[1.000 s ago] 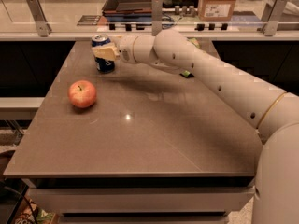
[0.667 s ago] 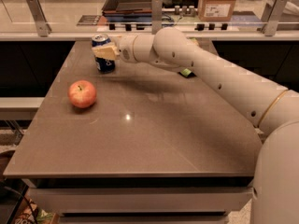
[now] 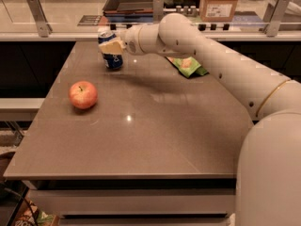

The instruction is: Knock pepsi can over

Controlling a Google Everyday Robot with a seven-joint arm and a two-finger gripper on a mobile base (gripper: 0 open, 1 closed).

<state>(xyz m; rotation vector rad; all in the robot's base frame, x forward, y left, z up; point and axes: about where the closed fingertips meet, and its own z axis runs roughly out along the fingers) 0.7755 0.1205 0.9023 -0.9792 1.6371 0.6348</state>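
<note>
Camera view: pepsi can (image 3: 114, 60) upright at the tabletop's (image 3: 155, 140) 11 o'clock corner. Tool (image 3: 111, 46) sits against its upper half, arm reaching in from 3 o'clock. Cannot tell whether the tool is spread or pressed together. Judgement: push high on the can toward 9 o'clock with a short sideways sweep, not downward. Apple (image 3: 83, 94), at 8 o'clock of the can, is well apart.

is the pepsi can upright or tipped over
Upright, not knocked over: the pepsi can stands on its base on the table, silver top upward. The gripper is against its upper side.
</note>
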